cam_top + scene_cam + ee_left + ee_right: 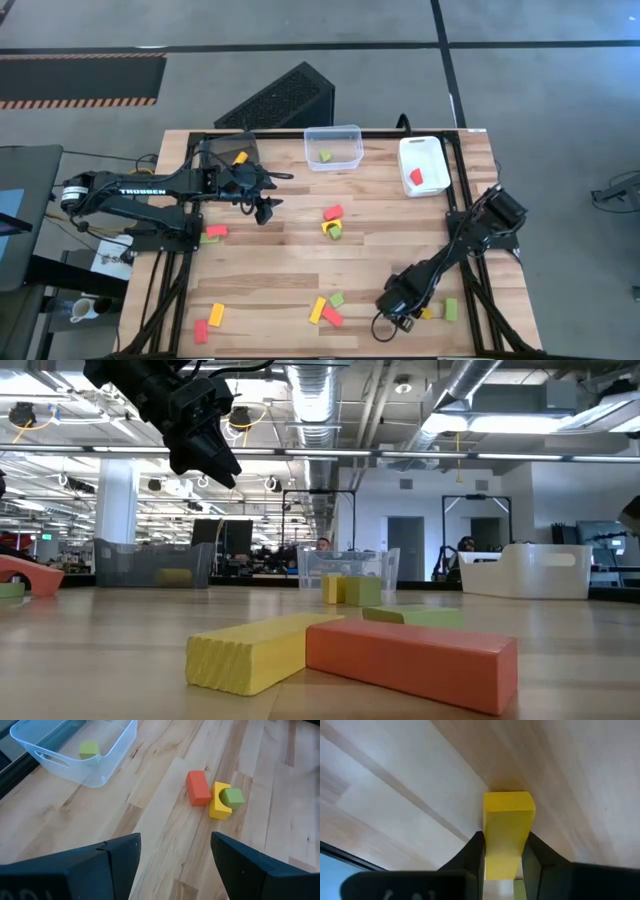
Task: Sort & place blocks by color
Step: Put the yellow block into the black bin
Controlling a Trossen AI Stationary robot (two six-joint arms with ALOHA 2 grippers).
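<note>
Red, yellow and light green blocks lie scattered on the wooden table. A red block, a yellow one and a green one form a cluster mid-table. My left gripper is open and hangs above the table, left of that cluster and high in the low view. My right gripper is down near the table's near right corner, shut on a yellow block. My right gripper pinches the yellow block between its two fingers, one on each long side, with the fingers lying along the block. The block's free end sticks out beyond the fingertips toward the tabletop. Whether it is lifted clear I cannot tell.
At the far edge stand a dark brown bin with a yellow block, a clear bin with a green block and a white bin with a red block. Loose blocks lie near left, near middle, and green beside the right gripper.
</note>
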